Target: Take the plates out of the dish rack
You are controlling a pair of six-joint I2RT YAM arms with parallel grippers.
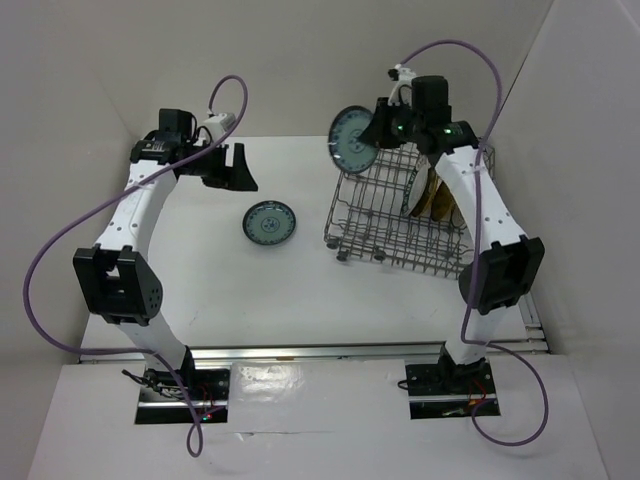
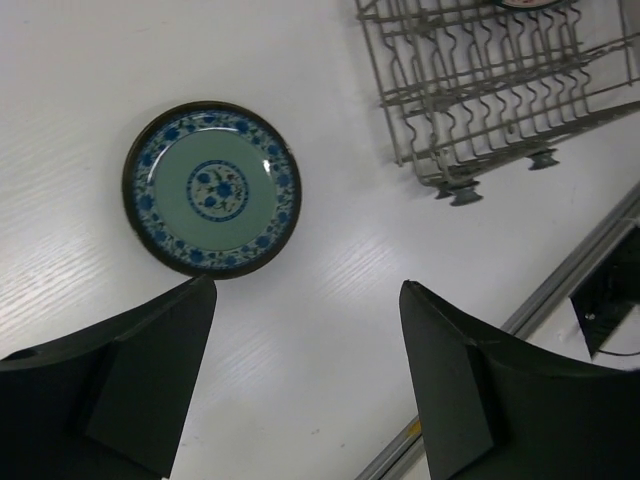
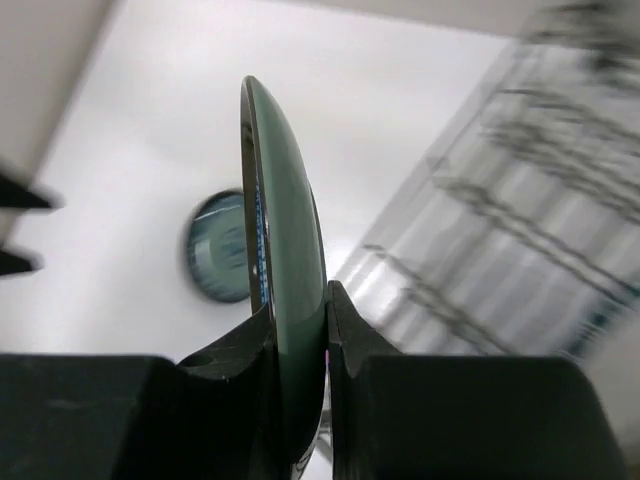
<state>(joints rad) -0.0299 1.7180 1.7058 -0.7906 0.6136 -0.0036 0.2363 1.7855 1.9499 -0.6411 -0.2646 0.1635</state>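
Note:
A teal patterned plate (image 1: 269,221) lies flat on the table left of the dish rack (image 1: 385,225); it also shows in the left wrist view (image 2: 212,187) and blurred in the right wrist view (image 3: 218,247). My right gripper (image 1: 375,130) is shut on a second teal patterned plate (image 1: 352,138), held on edge above the rack's far left corner; it shows edge-on in the right wrist view (image 3: 285,280). Other plates, white (image 1: 418,192) and amber-yellow (image 1: 440,197), stand in the rack. My left gripper (image 1: 238,170) is open and empty, above the table behind the flat plate.
White walls close in the back, left and right. The rack's near corner with roller wheels (image 2: 465,192) shows in the left wrist view. A metal rail (image 1: 330,350) runs along the table's near edge.

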